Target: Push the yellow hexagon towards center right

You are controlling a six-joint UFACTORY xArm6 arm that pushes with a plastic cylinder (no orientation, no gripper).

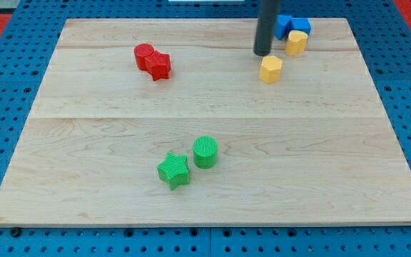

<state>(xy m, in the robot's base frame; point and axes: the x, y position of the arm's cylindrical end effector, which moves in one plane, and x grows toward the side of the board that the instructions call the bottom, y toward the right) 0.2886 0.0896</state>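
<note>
My tip (pixel 263 53), the lower end of the straight dark rod, rests on the pale wooden counter (pixel 205 207) at about one o'clock from the board's middle. There is no gripper on this arm, so nothing opens or closes; the rod simply ends in the tip.

The yellow hexagon block (pixel 270 69) sits just beside the tip, at about five o'clock from it, close but whether they touch I cannot tell. A second yellow block (pixel 296 42), its shape unclear, lies at about two o'clock from the hexagon, near the counter's far edge. Touching that block, at its eleven to twelve o'clock, are two blue blocks (pixel 292 26) pressed together, partly hidden by the rod.

At about ten o'clock from the counter's middle, a red cylinder (pixel 144 55) and a red star-like block (pixel 158 66) touch each other. At about six o'clock, a green cylinder (pixel 205 151) stands just beside a green star (pixel 173 170), well apart from the tip.
</note>
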